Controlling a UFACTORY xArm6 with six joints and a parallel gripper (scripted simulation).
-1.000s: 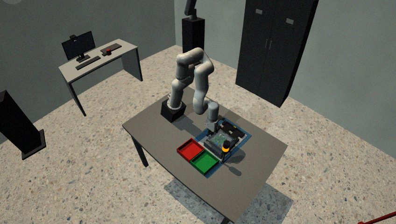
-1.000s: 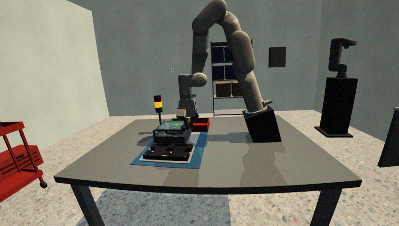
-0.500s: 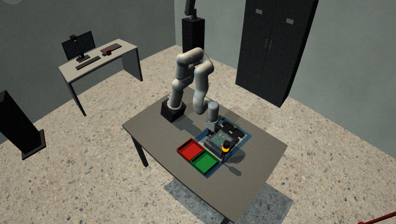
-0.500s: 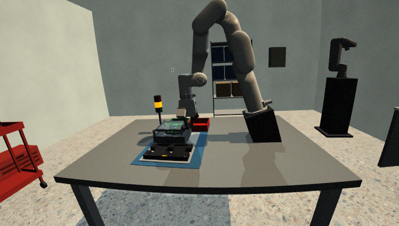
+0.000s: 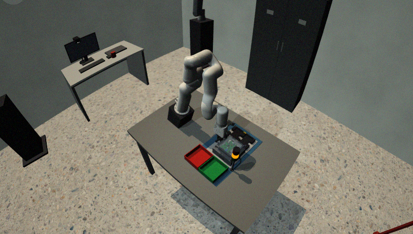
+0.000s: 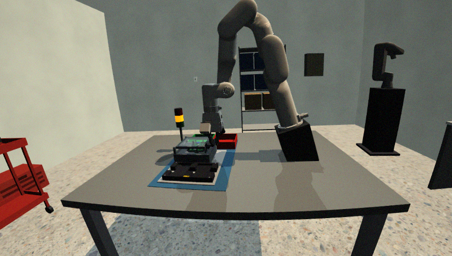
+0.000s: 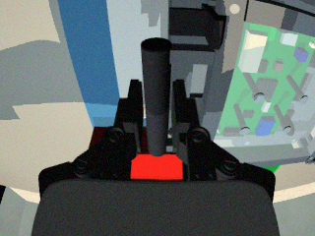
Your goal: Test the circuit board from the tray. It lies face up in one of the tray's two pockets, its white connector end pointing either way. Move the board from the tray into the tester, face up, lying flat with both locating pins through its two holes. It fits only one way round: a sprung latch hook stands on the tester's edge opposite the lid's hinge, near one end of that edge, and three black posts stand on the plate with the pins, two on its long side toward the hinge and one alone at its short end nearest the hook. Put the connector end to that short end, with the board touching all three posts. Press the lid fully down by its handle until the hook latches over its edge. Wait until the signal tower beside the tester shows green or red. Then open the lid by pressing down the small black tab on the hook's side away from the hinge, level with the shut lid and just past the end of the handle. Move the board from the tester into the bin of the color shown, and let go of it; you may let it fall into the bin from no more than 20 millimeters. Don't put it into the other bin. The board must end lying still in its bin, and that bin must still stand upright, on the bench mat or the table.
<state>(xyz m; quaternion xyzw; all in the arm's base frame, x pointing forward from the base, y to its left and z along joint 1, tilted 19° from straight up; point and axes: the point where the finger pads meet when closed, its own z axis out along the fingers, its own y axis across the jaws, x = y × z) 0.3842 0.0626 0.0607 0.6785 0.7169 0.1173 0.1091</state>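
Note:
The green circuit board (image 7: 270, 92) lies face up in the tester (image 5: 230, 146) under the clear lid, which is down. My gripper (image 7: 157, 95) is at the lid's black handle (image 7: 157, 73). The fingers stand slightly open on either side of the handle, with a thin gap on each side. In the exterior view the gripper (image 6: 209, 136) is at the tester's (image 6: 194, 149) far right edge. The signal tower (image 5: 235, 153) beside the tester shows amber, also in the exterior view (image 6: 179, 118). The latch hook and tab are too small to tell.
The black tray (image 5: 241, 135) lies on the blue mat behind the tester, both pockets empty (image 6: 191, 171). The red bin (image 5: 198, 156) and the green bin (image 5: 214, 168) stand side by side beside the tester. The arm's base (image 5: 180, 115) stands at the table's far corner.

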